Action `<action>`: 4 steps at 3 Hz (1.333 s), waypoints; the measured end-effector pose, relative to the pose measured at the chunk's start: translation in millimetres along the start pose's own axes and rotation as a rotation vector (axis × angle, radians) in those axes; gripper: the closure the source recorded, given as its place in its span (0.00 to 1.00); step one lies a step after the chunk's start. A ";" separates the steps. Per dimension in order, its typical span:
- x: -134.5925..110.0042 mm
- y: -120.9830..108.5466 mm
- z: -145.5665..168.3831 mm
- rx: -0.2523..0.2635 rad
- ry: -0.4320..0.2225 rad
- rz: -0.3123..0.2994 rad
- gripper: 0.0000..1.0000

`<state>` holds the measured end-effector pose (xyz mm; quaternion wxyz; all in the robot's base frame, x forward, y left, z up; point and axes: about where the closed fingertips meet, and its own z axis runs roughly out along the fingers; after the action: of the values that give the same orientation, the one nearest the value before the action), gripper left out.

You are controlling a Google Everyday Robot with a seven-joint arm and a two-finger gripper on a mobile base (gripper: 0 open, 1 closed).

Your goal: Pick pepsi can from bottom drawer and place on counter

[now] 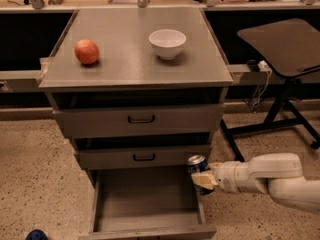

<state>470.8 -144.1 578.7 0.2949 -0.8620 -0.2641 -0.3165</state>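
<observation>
The can (pixel 197 164) stands close to upright, its long axis running up and down. Its silver top faces upward with a slight lean, and the blue body below is partly covered. The gripper (pixel 202 180) is clamped on the lower part of the can, one tan finger (pixel 203 179) lying across its side. The white arm (pixel 270 176) reaches in from the right edge of the view.

The can is held over the right rim of the bottom drawer (pixel 145 194), near the drawer's back right corner and just below the front of the middle drawer (pixel 144 157). The bottom drawer is pulled out, showing its plain grey floor. The top drawer (pixel 140 119) and the middle one are pushed in.

On the counter (pixel 130 64) a red apple (pixel 87 51) sits to the left and a white bowl (pixel 167 43) to the right, well apart. A dark side table (pixel 285 44) stands to the right of the cabinet.
</observation>
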 end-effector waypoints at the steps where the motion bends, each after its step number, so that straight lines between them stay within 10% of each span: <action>1: 86.5 -10.6 -36.8 -0.039 -0.011 -0.145 1.00; 4: 150.1 -12.2 -49.9 -0.045 0.027 -0.197 1.00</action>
<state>542.6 -129.1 719.4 0.2464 -0.8341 -0.3362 -0.3613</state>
